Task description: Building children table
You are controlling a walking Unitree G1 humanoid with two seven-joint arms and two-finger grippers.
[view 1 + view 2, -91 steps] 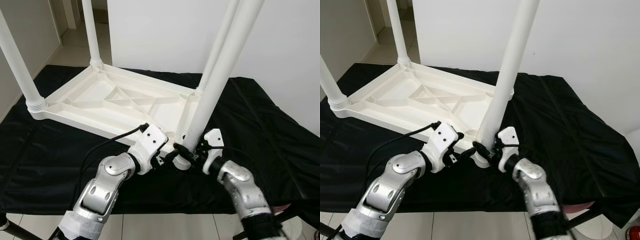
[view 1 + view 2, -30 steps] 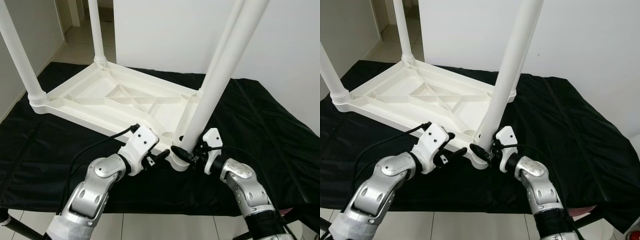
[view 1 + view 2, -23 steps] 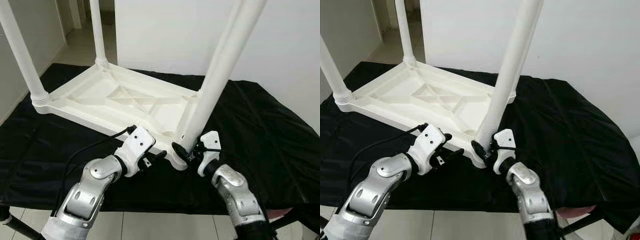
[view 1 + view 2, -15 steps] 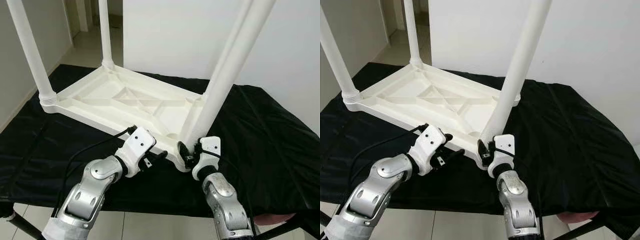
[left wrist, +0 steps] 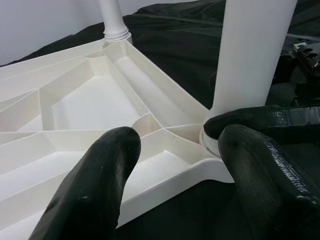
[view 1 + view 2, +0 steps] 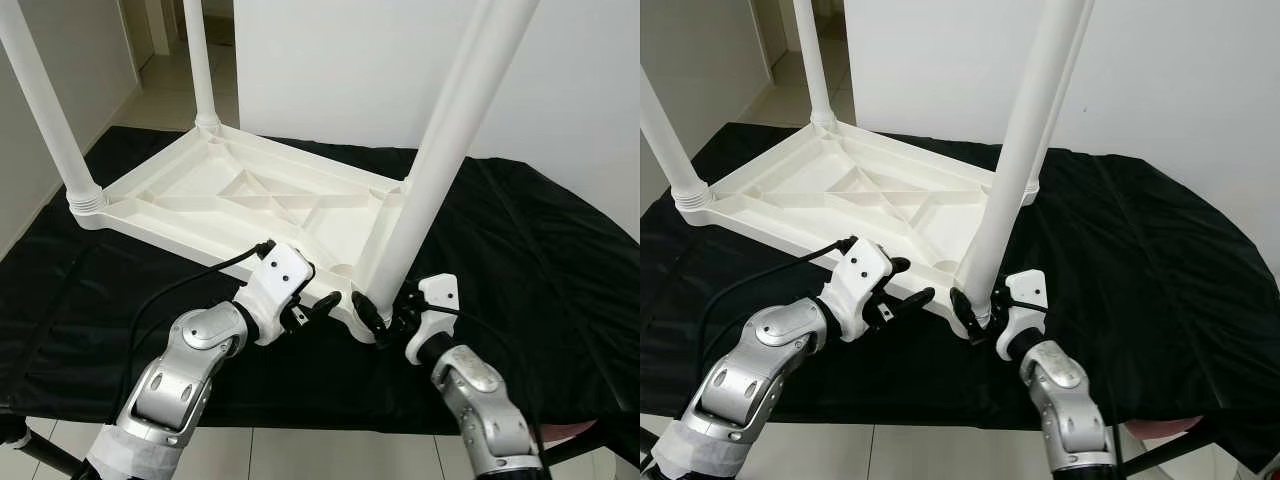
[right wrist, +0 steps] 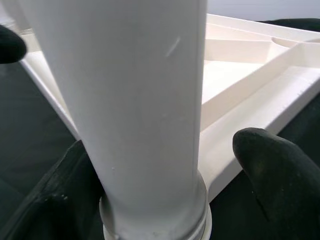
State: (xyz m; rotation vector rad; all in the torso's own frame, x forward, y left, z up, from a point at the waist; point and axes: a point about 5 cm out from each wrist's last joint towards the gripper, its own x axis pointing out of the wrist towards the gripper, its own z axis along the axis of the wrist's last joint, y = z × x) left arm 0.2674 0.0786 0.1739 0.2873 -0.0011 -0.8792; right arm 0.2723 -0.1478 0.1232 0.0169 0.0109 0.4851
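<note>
Left eye view gives us the black cloth spread over the worktop, and on it the white children's table, lying upside down with its ribbed underside showing. Four legs stand up from the corners (the far three look seated in their sockets). The action is at the near leg, rising from the corner closest to the robot.

The right pincer sits at the foot of that leg, fingers spread wide on either side of it, one finger clearly off the plastic, so it brackets the leg rather than clamps it. The left pincer is also parted, one finger above the table's edge and one reaching toward the socket, holding nothing.

This looks like the last leg being fixed into its socket. By my reading, the next move calls for the right pincer to close on the leg and twist or press it home while the left steadies the tabletop corner.
</note>
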